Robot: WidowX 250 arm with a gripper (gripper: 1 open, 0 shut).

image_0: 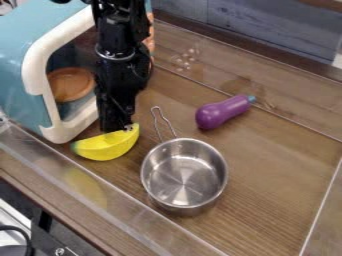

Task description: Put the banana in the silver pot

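Camera view: your black gripper [120,128], fingers clenched together, touched the short bright-yellow plastic toy banana [100,147] lying on the wooden table [274,150]; grasp unconfirmed.

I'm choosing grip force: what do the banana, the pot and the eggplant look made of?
Banana: likely plastic; an even bright yellow with a smooth, faintly glossy skin. Pot: metal, probably polished steel; its inside mirrors the light. Eggplant: seemingly plastic too; glossy purple with a bright highlight.
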